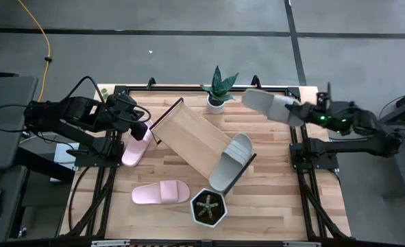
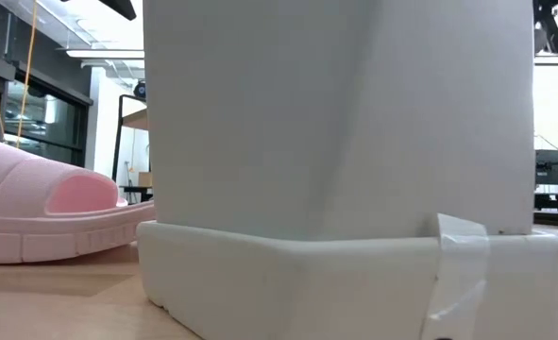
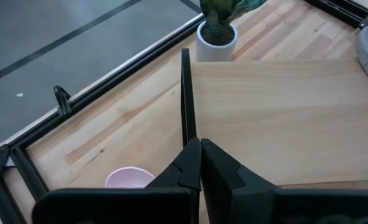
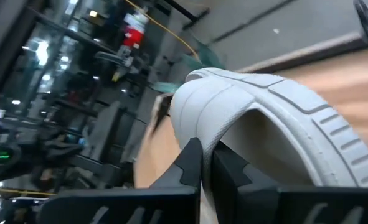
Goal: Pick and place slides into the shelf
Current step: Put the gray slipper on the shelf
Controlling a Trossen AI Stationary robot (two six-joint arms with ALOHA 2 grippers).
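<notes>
A: Right gripper (image 1: 299,112), far right of the table: fingers pinched tight on the edge of a grey slide (image 1: 267,103), which hangs in the air clear of the table, just right of the small potted plant (image 1: 218,91). Wrist view confirms it: the strap arches over the closed fingertips. Pinching the edge is probably the only grip narrow fingers can get on so wide a shoe.

B: And the shelf?

A: The shelf (image 1: 188,130) lies at a slant across the middle, far-left corner to near-right. A second grey slide (image 1: 231,162) rests on its near-right end, toe overhanging. Most of the board is bare, so my guess is the carried one goes beside it.

B: Left side?

A: Left gripper (image 1: 142,121) fully closed, nothing in it, hovering by the shelf's far-left end frame. One pink slide (image 1: 137,145) lies just under and near of it, at the table's left edge. Another pink slide (image 1: 161,193) sits on the table nearer the front, beside a white hexagonal planter (image 1: 208,208).

B: So two placed?

A: One on the board, one in the air, two pink ones waiting, by my reading.
</notes>
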